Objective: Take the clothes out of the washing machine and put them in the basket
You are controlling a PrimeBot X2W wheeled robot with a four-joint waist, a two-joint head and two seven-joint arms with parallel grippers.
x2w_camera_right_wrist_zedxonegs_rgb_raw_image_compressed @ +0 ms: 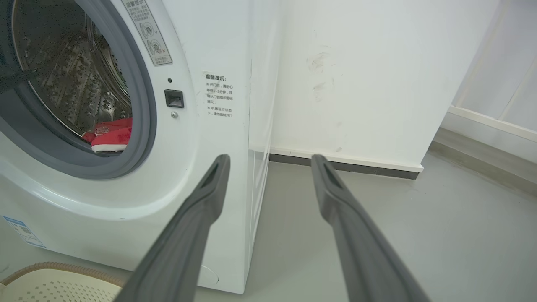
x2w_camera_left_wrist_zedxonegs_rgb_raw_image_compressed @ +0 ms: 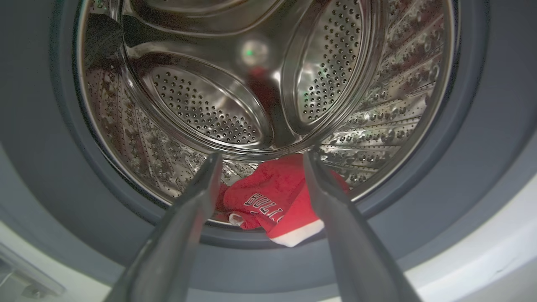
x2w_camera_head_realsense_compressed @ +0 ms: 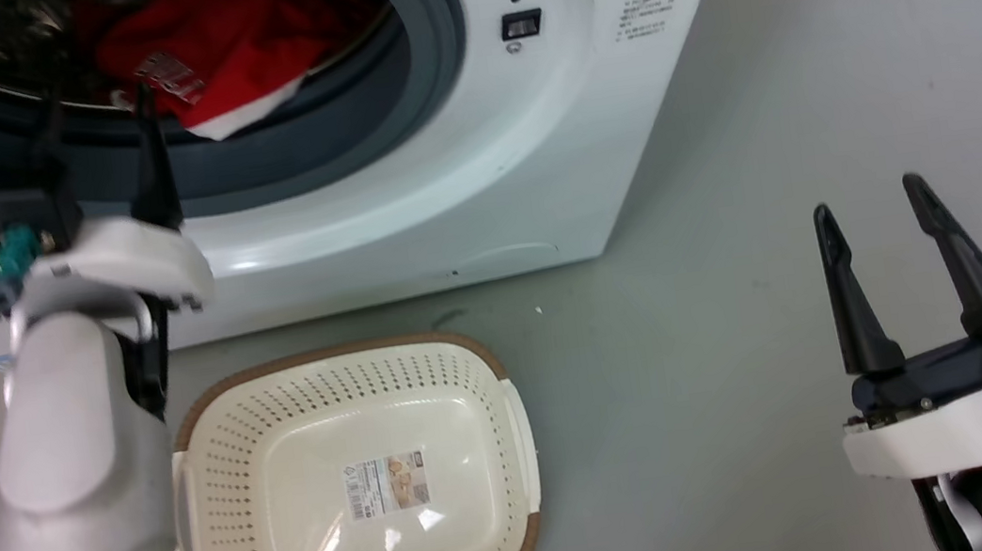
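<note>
Red clothes [x2w_camera_head_realsense_compressed: 223, 40] with white trim lie at the front of the washing machine [x2w_camera_head_realsense_compressed: 476, 164] drum, one corner hanging over the grey rim. In the left wrist view the red clothes [x2w_camera_left_wrist_zedxonegs_rgb_raw_image_compressed: 272, 201] show white lettering low in the steel drum [x2w_camera_left_wrist_zedxonegs_rgb_raw_image_compressed: 235, 92]. My left gripper [x2w_camera_head_realsense_compressed: 98, 104] is open at the porthole's lower edge, fingers apart and pointing at the clothes, nothing held; it appears as the left gripper [x2w_camera_left_wrist_zedxonegs_rgb_raw_image_compressed: 260, 157] in its own view. The cream basket [x2w_camera_head_realsense_compressed: 358, 487] stands empty on the floor before the machine. My right gripper [x2w_camera_head_realsense_compressed: 865, 198] hovers open at the lower right.
A paper label [x2w_camera_head_realsense_compressed: 386, 486] lies on the basket's bottom. Grey floor [x2w_camera_head_realsense_compressed: 738, 281] stretches right of the machine. A white wall [x2w_camera_right_wrist_zedxonegs_rgb_raw_image_compressed: 356, 84] with dark skirting stands behind the machine's side. Warning stickers [x2w_camera_right_wrist_zedxonegs_rgb_raw_image_compressed: 147, 29] sit beside the porthole.
</note>
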